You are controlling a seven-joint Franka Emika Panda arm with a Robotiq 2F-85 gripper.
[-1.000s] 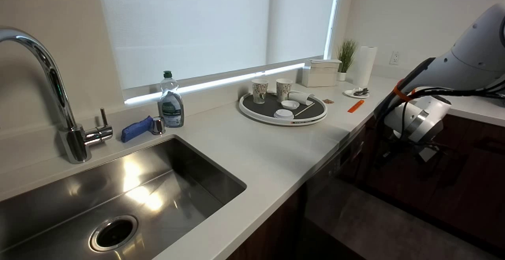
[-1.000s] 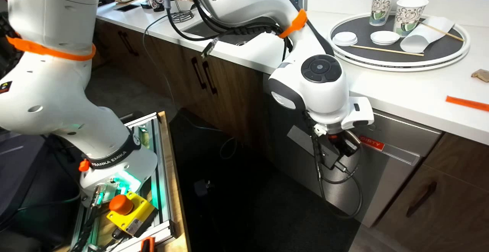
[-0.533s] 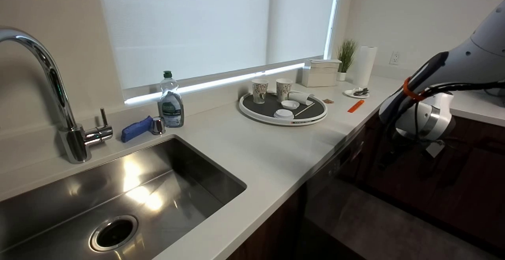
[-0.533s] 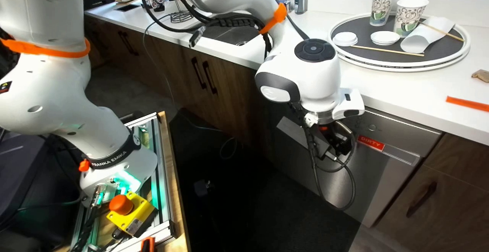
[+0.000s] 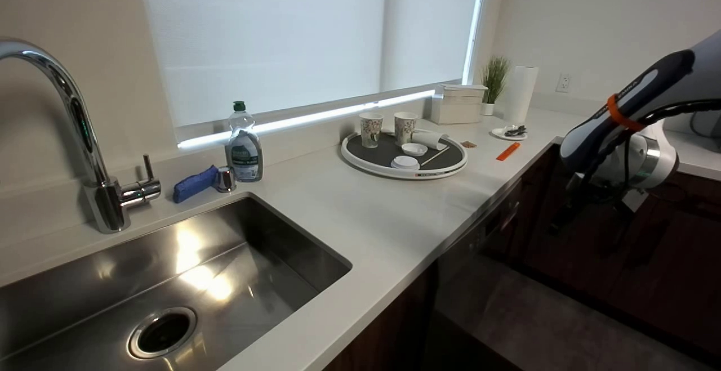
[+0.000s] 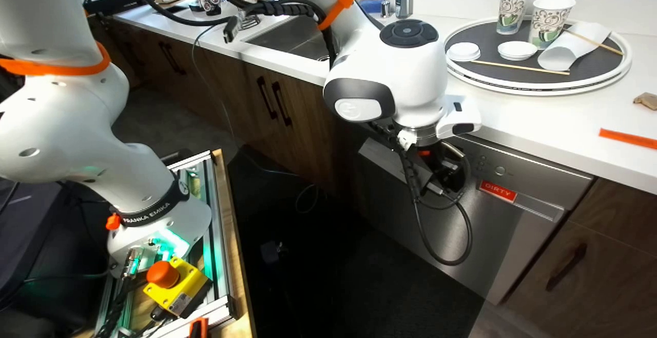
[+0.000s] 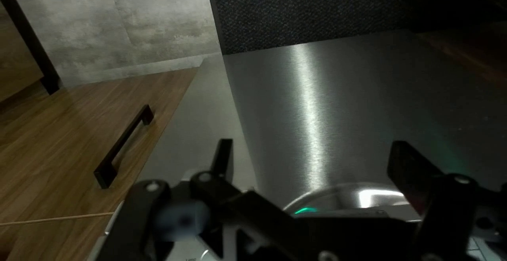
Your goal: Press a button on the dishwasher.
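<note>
Our gripper has its two fingers spread well apart in the wrist view, and between them we see the steel front of the dishwasher; whether either tip touches it, we cannot tell. Low in that view the gripper's own black body covers part of a curved, shiny hollow, and its blurred lower parts run off the bottom edge. To the side we get a wooden door with a black handle, the door cut short by the frame. In an exterior view we find the dishwasher under the counter, partly behind the arm, the gripper and a looping cable; there the fingers are lost to us among dark parts. Along the dishwasher's top strip we make out a round button and, beside it, dots too small to read, with a red sign saying DIRTY just below. Where we look across the sink, in an exterior view, the dishwasher is only a dim, steeply slanted strip below the counter's edge, and the gripper is hard to tell from the dark cupboards behind it. The tap there is cut off at the left edge, and the arm at the right.
</note>
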